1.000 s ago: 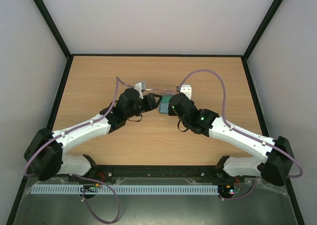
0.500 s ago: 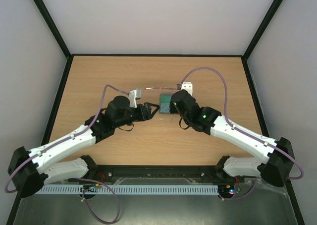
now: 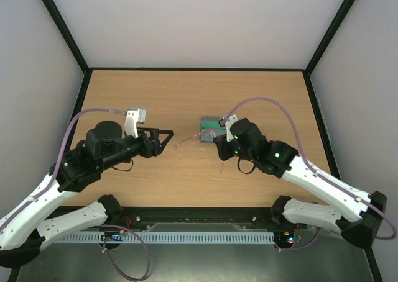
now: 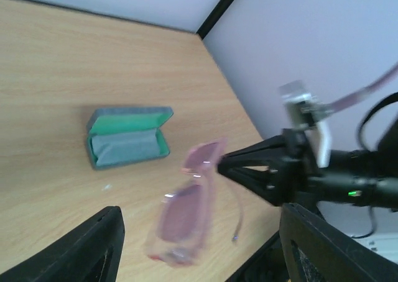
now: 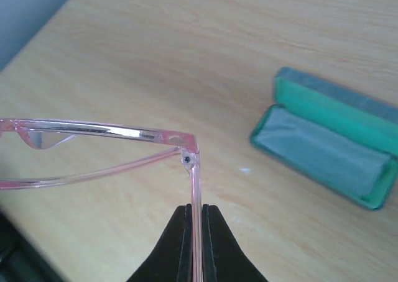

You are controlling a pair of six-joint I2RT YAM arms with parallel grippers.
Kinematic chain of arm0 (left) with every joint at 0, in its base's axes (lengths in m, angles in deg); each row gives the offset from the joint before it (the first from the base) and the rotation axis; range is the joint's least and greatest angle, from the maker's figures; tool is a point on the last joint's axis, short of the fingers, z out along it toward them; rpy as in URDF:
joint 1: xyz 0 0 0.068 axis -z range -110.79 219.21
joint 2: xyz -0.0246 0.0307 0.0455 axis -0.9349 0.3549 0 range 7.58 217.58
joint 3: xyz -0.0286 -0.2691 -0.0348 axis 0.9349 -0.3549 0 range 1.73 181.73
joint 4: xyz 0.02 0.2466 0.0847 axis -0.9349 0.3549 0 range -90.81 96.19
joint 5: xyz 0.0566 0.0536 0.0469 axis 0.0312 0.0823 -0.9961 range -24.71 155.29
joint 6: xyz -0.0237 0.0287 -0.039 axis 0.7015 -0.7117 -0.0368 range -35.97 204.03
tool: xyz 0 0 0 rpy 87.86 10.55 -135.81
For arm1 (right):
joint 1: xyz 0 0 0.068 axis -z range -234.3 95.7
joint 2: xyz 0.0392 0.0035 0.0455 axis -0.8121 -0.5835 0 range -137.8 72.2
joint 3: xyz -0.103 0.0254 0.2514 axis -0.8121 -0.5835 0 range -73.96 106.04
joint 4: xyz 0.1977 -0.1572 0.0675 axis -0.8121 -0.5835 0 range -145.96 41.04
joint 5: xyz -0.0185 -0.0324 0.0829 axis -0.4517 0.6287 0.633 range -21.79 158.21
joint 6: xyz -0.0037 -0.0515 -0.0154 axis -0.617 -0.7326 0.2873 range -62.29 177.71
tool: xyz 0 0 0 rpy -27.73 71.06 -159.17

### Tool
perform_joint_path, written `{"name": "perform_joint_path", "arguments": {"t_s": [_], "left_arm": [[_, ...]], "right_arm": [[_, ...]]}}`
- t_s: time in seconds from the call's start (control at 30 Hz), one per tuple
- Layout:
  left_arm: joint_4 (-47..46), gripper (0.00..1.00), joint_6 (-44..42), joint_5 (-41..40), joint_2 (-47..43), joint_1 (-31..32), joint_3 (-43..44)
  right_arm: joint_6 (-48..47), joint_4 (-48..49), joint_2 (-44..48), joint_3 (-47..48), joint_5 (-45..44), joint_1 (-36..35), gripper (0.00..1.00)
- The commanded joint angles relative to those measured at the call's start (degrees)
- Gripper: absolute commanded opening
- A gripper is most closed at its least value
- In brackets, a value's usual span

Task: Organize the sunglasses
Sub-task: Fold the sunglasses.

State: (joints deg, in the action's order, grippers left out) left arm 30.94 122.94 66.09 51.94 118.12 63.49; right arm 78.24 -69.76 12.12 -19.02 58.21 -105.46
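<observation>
As things hang: the sunglasses (image 5: pixel 99 133) are held in the air, near the open case (image 5: pixel 329 139).
Right gripper (image 5: pixel 194 207): pinched narrow on one slender arm only.
Left gripper (image 3: pixel 166 135): wide, holding nothing.
Risk: with so thin a hold, the frame may swivel or slip out.

The sunglasses (image 5: pixel 112 133) are translucent pink plastic, smooth and glossy, with glints along the frame. The case (image 5: pixel 339 111) looks felted and matt grey-blue outside, green inside. The table (image 5: pixel 186 46) is pale, matt wood grain. The right pincer (image 5: pixel 194 215) is matt black plastic.
</observation>
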Motion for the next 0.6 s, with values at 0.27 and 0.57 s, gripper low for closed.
{"name": "perform_joint_path", "arguments": {"t_s": [0.27,0.57], "left_arm": [[-0.2,0.87,-1.3,31.6,-4.2,-4.5,-15.3],[-6.9,0.9,1.5,60.9,-6.9,-20.7,-24.6]], "right_arm": [[-1.2,-12.0,5.5,0.0,11.3,-10.4,0.01],[-1.8,-12.2,3.9,-0.5,8.9,-14.8,0.01]]}}
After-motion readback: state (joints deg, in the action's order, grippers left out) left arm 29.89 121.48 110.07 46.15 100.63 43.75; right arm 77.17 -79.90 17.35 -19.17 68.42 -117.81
